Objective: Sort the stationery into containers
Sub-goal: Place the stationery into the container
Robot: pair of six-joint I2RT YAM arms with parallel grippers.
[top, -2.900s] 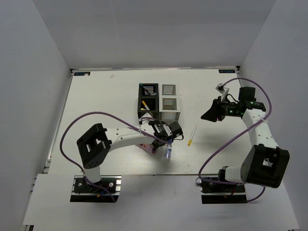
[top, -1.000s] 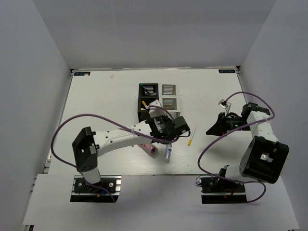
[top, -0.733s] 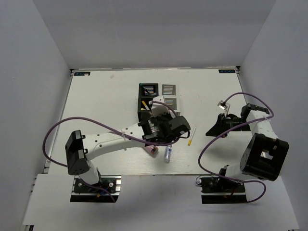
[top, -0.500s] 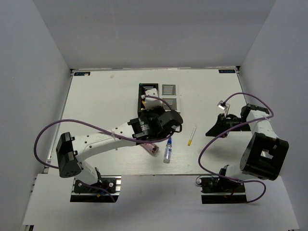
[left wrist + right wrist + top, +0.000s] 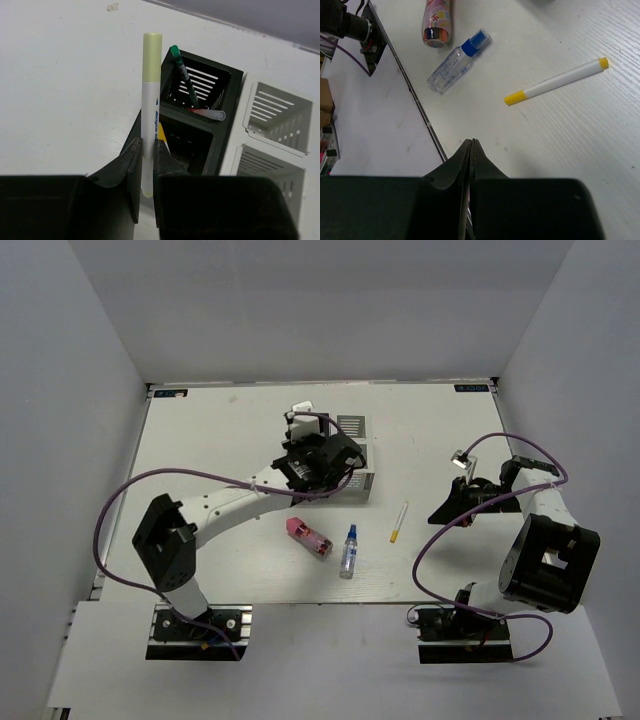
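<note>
Fingers (image 5: 132,170) of left gripper (image 5: 148,165) are clamped on a white marker (image 5: 150,100). Its long axis is in line with the fingers, pale-yellow cap pointing away from the wrist, by the left edge of the black cups (image 5: 200,120). Far black cup holds a green pen (image 5: 182,75), leaning. Tips of right gripper (image 5: 470,147) are pressed together on nothing, above a yellow-tipped pen (image 5: 557,81) lying flat on the white table (image 5: 200,460). Grey walls (image 5: 320,300) on three sides.

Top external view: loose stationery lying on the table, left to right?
pink cylinder → blue-capped bottle → white pen with yellow tips. Left out: the white marker, held off the table in the left gripper.
</note>
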